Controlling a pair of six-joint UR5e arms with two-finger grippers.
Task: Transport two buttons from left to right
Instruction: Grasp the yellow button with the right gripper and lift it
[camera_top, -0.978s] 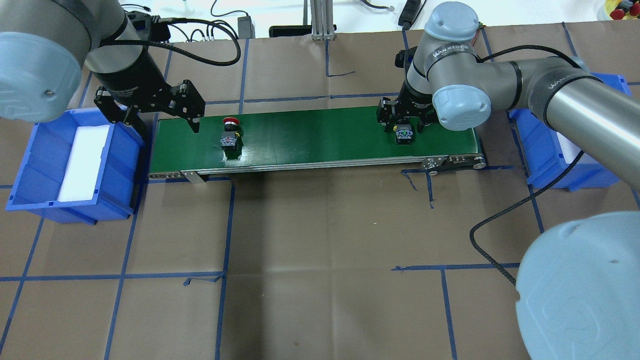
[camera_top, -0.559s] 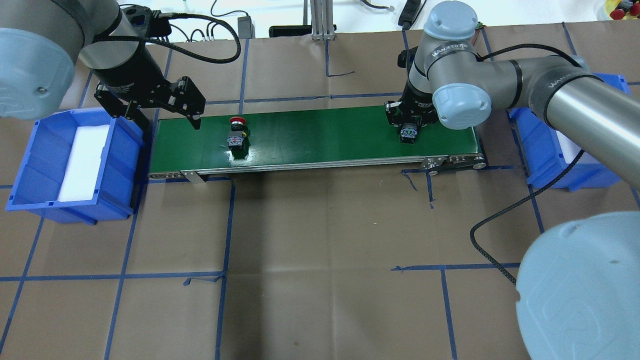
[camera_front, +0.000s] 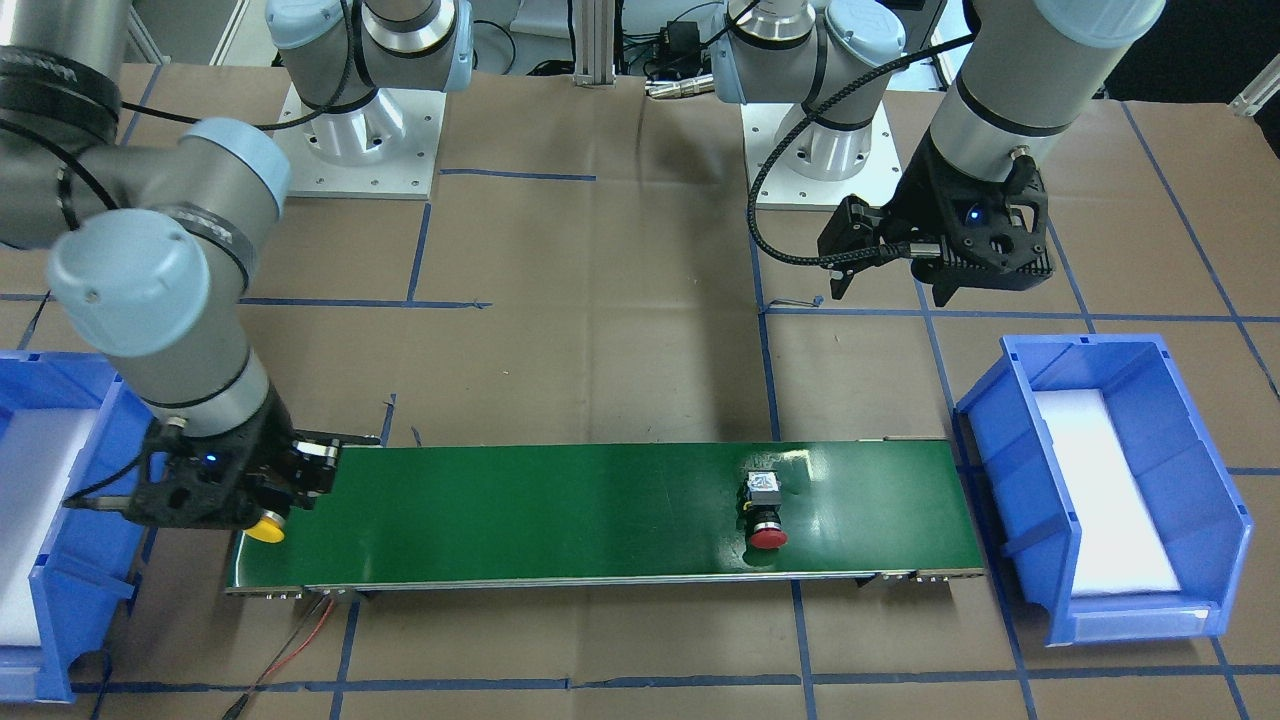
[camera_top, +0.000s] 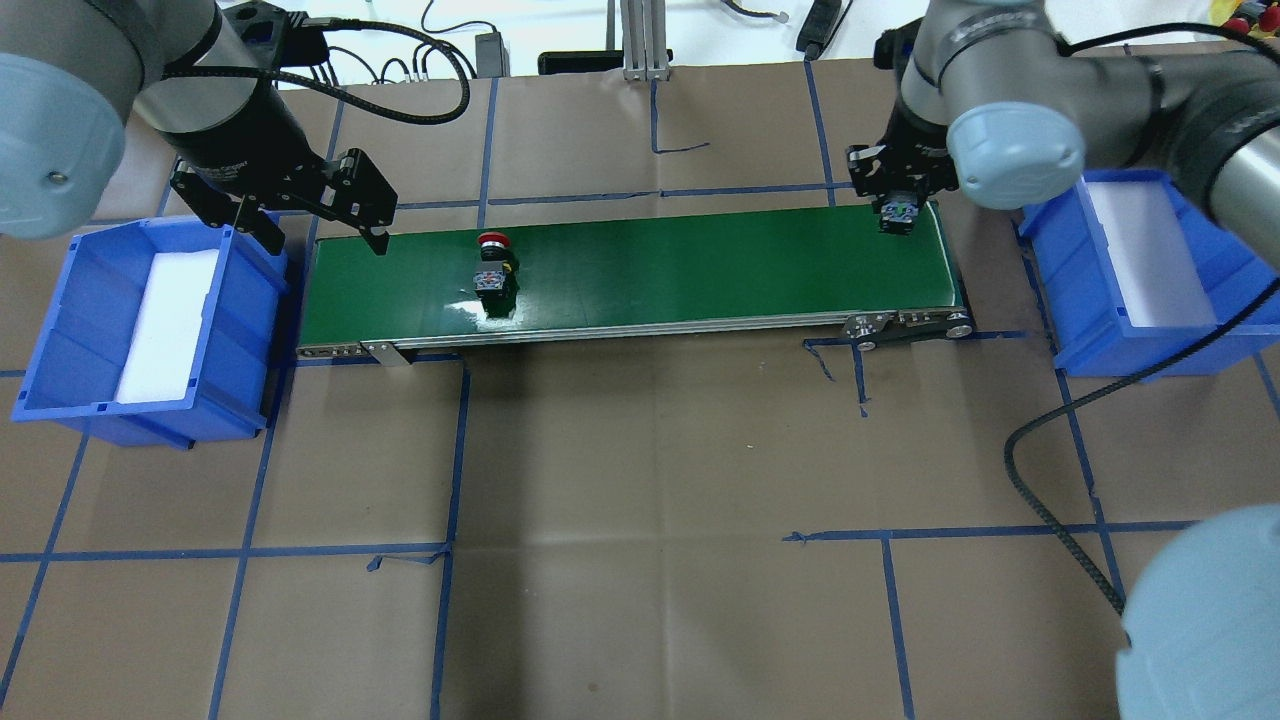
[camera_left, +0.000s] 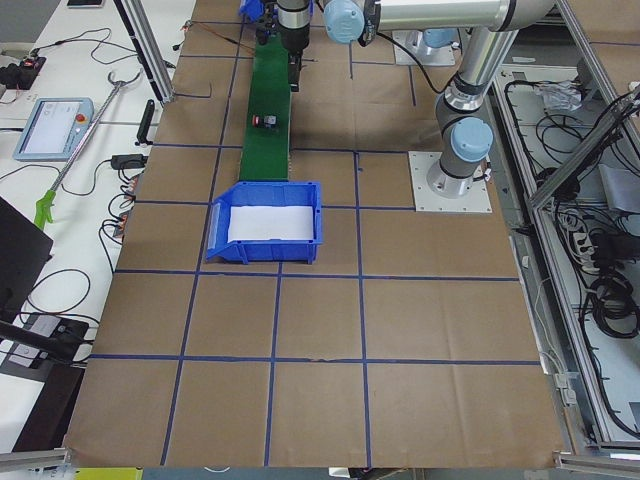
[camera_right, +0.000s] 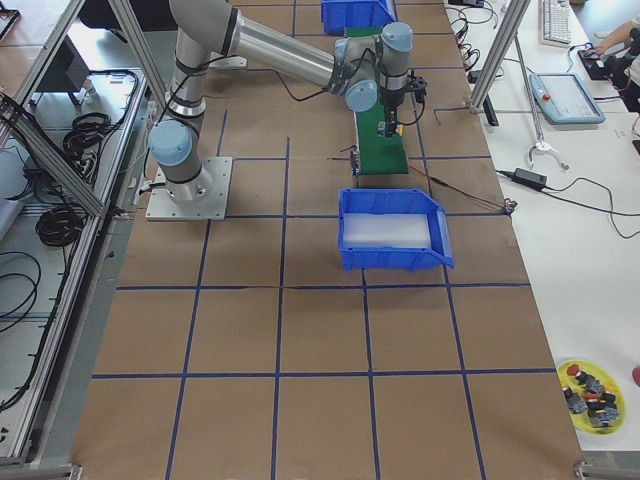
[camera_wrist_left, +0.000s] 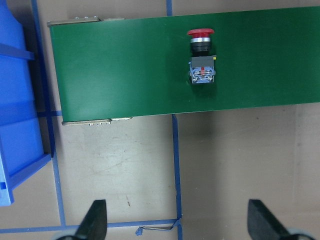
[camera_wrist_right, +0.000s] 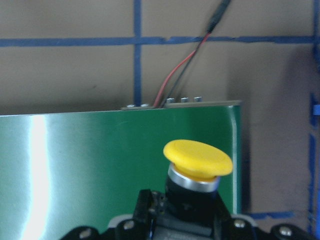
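**One btn in hand, one on the belt, none binned yet**

Starting closest in, on my R wrist cam: right gripper (camera_top: 900, 203) has its fingers clamped on the black body of the yellow button (camera_wrist_right: 198, 158), cap sticking out sideways twd the far side. It's over the right-hand end of the green conveyor belt (camera_top: 700, 270), by the far corner; can't tell whether it's clear of the belt surface.

Just beyond that end sits the right bin (camera_top: 1120, 345), white liner (camera_top: 1140, 250) inside, no btn in it that I can see; so delivery count reads zero.

Further down the belt: red button (camera_top: 492, 265) lies on its side in the left part, cap twd the far edge, grey-black body twd the robot, nothing touching it. Further again, left gripper (camera_top: 326, 235) hangs high by the belt's left end; fingers spread wide, nothing btwn them, well apart from the red one. Farthest out, left bin (camera_top: 130, 420) holds no btn that I can see.

My read: approx halfway through btn no. 1. Left to do: carry yellow across to the right bin and let go; then red has to reach the right end, get picked and binned too. Left arm's share looks done, as far as I can judge.
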